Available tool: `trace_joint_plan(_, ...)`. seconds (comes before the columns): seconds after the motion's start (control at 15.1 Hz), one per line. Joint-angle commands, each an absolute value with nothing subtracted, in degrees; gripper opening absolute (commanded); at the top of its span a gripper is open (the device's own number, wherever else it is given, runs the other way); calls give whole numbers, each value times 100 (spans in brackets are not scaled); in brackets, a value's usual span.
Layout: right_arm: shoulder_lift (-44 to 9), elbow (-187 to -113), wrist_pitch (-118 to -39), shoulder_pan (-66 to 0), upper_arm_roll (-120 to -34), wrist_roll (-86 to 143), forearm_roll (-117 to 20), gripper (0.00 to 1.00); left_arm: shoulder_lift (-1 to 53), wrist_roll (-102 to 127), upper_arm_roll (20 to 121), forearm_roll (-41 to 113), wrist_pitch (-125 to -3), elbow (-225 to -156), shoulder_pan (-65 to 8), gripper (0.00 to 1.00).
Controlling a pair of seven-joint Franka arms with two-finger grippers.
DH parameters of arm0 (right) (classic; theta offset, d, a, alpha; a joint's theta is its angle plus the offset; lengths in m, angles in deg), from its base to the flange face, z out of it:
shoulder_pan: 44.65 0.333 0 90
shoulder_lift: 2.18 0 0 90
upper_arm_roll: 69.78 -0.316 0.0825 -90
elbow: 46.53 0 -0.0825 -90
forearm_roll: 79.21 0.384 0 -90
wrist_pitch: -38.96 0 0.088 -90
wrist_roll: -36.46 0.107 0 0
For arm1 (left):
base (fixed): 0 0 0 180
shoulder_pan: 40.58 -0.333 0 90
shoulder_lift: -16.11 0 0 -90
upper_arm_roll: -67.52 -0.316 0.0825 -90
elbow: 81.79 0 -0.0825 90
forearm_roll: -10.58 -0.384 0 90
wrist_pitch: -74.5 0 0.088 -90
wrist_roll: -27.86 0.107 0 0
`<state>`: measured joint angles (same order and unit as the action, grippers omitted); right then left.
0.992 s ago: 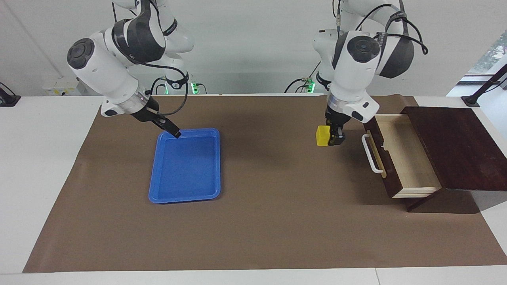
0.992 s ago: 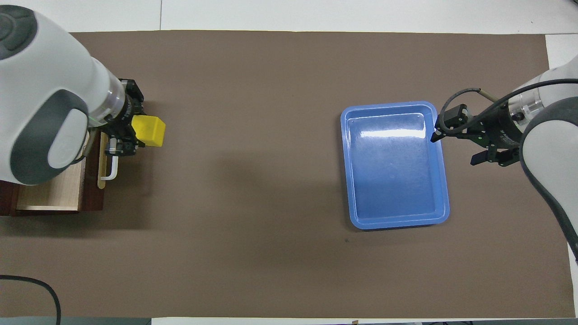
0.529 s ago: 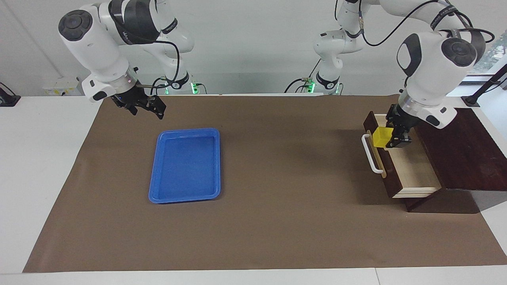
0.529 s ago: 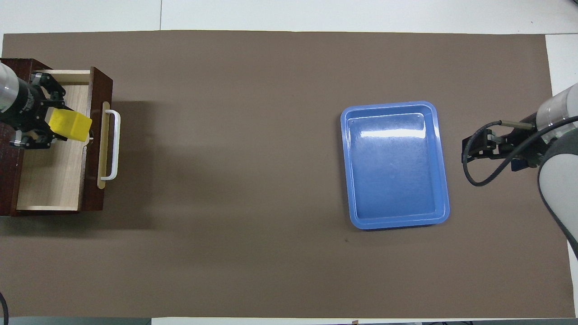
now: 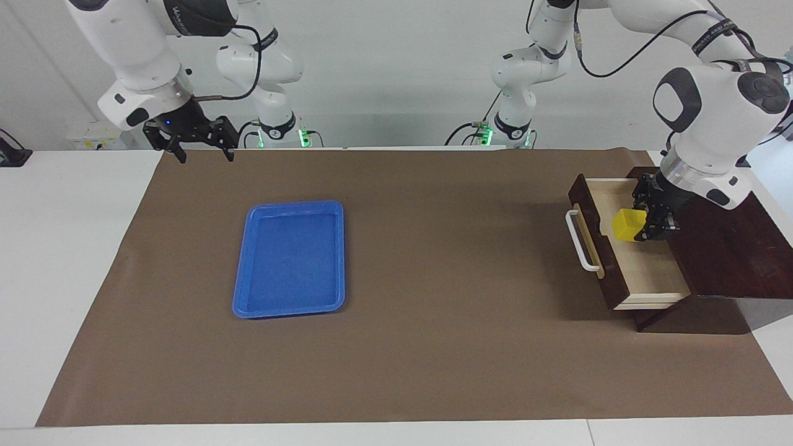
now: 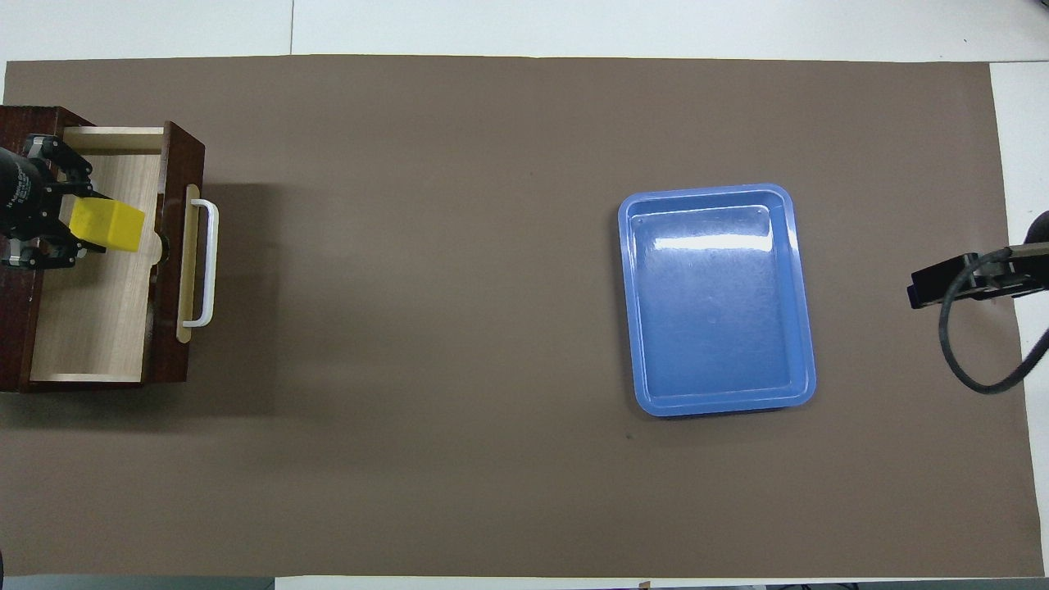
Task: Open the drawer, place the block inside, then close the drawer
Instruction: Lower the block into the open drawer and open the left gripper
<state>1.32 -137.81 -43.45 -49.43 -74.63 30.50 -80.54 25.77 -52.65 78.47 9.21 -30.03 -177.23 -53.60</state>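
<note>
Yellow cube block (image 5: 629, 223) hanging over the open dark wooden drawer (image 5: 644, 266)

Left end effector (image 5: 652, 224) is pinching it directly above the pale interior; right end effector (image 5: 198, 150) is waiting, spread.

A white table (image 5: 74, 248) carries a brown mat (image 5: 433, 347); on it, a blue tray (image 5: 290, 259) and, at the left arm's end, a dark cabinet (image 5: 725, 241).

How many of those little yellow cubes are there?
1. The yellow block is shut in the left gripper, over the open drawer. None lies in the blue tray.
</note>
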Motion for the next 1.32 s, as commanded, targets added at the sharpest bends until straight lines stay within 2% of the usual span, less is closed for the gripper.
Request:
trace_joint_plan(0.0,54,-13669,-4260,-5106,-7585,2811,-8176,100,2481,-5572,7886,1031,-3290,-18119,-5420,0)
trace_joint_plan(0.46,11,-14109,-4919,-5115,-7585,2934,-8176,100,2429,-5652,7877,961,-3589,-18638,-5464,0)
trace_joint_plan(1.26,2,-14092,-4876,-5194,-7567,3471,-8062,100,2244,-5626,7868,952,-3967,-19113,-5552,0)
